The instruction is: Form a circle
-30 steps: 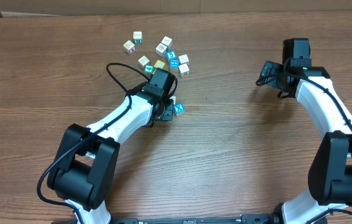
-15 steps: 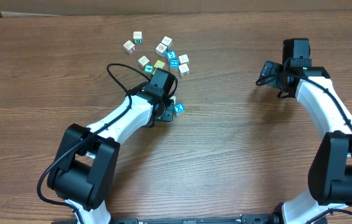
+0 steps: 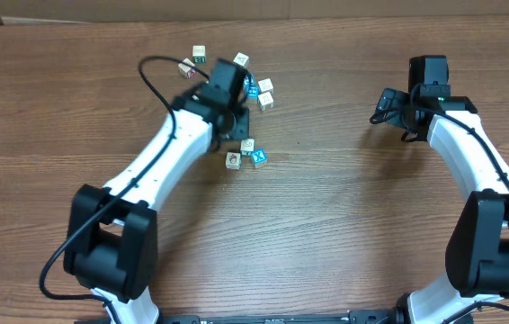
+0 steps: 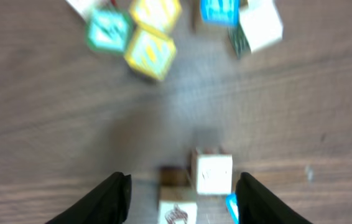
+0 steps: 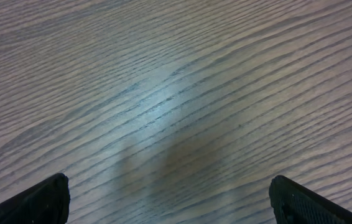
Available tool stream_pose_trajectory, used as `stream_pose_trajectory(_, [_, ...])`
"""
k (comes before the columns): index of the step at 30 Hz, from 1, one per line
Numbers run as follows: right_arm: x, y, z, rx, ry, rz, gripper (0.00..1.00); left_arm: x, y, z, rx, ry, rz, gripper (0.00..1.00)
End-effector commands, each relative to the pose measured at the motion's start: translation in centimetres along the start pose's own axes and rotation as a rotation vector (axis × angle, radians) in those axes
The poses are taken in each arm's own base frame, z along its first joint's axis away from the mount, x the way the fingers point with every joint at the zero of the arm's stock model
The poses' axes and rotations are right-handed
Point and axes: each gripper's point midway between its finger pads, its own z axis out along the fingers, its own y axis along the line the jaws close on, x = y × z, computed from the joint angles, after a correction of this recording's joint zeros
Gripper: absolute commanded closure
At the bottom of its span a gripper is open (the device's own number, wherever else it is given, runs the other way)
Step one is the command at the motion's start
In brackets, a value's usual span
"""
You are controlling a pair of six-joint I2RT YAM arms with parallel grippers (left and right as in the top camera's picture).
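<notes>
The circle is a tight cluster of three small cubes: an acorn-faced white cube (image 3: 234, 160), a plain white cube (image 3: 247, 145) and a bright blue cube (image 3: 259, 157). In the left wrist view the white cube (image 4: 213, 174), the acorn cube (image 4: 177, 213) and a corner of the blue cube (image 4: 232, 208) lie on the table below my left gripper (image 4: 185, 199). That gripper is open and holds nothing. From overhead the left gripper (image 3: 236, 124) hangs just beyond the cluster. My right gripper (image 3: 386, 106) stands open over bare wood at the far right, also empty (image 5: 179, 202).
Loose cubes lie beyond the cluster: a teal one (image 4: 107, 31), yellow ones (image 4: 150, 53), a blue one (image 4: 219, 9) and a white one (image 4: 260, 25). More white cubes (image 3: 199, 54) sit farther back. The left arm's black cable (image 3: 151, 76) loops over the table.
The left gripper has opened and pulled back from the cluster toward the far scatter. This uncovers the acorn cube and the white cube beside the blue one. The right arm has not moved.
</notes>
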Motion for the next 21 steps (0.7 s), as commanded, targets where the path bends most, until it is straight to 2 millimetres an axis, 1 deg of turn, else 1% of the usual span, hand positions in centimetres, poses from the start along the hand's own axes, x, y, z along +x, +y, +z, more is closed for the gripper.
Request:
stream_pose_trajectory(1, [-0.8,-0.1,-0.6,-0.001,-0.027,0.008,0.00,-3.5,2.4,-2.4,-0.010,-0.084,-0.054,0.43])
stream_pose_trajectory(5, [-0.8,-0.1,-0.6,-0.001,-0.027,0.008,0.00,-4.4,7.0,-2.4,-0.055,-0.090,-0.167,0.38])
stream_pose_trajectory(6, [-0.8,-0.1,-0.6,0.000,-0.027,0.008,0.00,-4.5,8.0,-2.4,-0.066,-0.089,-0.186,0.35])
stream_pose_trajectory(8, [-0.8,-0.1,-0.6,0.000,-0.027,0.008,0.00,-4.7,10.2,-2.5,-0.088,-0.088,-0.222,0.21])
stream_pose_trajectory(10, [-0.8,-0.1,-0.6,-0.001,-0.027,0.008,0.00,-4.6,12.3,-2.6,-0.112,-0.081,-0.262,0.16])
stream_pose_trajectory(14, [-0.8,-0.1,-0.6,-0.001,-0.027,0.008,0.00,-4.0,15.9,-2.9,-0.153,-0.060,-0.334,0.16])
stream_pose_trajectory(15, [-0.8,-0.1,-0.6,-0.001,-0.027,0.008,0.00,-3.8,16.6,-3.0,-0.160,-0.055,-0.347,0.05])
stream_pose_trajectory(16, [-0.8,-0.1,-0.6,-0.001,-0.027,0.008,0.00,-3.6,17.2,-3.0,-0.167,-0.049,-0.361,0.01])
stream_pose_trajectory(18, [-0.8,-0.1,-0.6,-0.001,-0.027,0.008,0.00,-3.4,18.2,-3.2,-0.178,-0.041,-0.380,0.00])
stream_pose_trajectory(21, [-0.8,-0.1,-0.6,-0.001,-0.027,0.008,0.00,-3.0,18.8,-3.2,-0.184,-0.029,-0.393,0.00])
